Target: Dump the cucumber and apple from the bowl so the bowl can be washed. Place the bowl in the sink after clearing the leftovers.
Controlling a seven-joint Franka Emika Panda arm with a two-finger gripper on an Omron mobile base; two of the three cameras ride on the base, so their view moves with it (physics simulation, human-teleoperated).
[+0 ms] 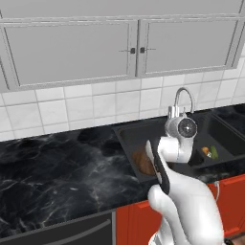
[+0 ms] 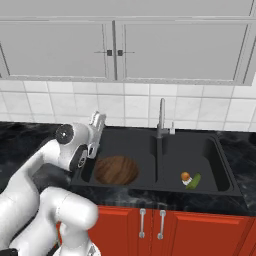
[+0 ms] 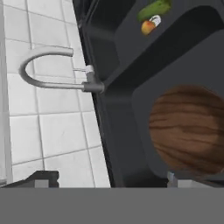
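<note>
Bowl [image 2: 116, 170] lies flat in left basin of sink [image 2: 220, 150] | cucumber [image 2: 194, 181] and apple [image 2: 185, 176] together in right basin | our gripper [image 2: 95, 131] above sink's left edge, fingers apart, empty | we judge bowl placed; lift straight, avoid faucet [image 2: 161, 120].

One wooden bowl [image 2: 116, 170], one cucumber [image 2: 194, 181] and one apple [image 2: 185, 176] lie in one black sink [image 2: 218, 150] with two basins. One faucet [image 2: 161, 120] stands at twelve o'clock.
</note>
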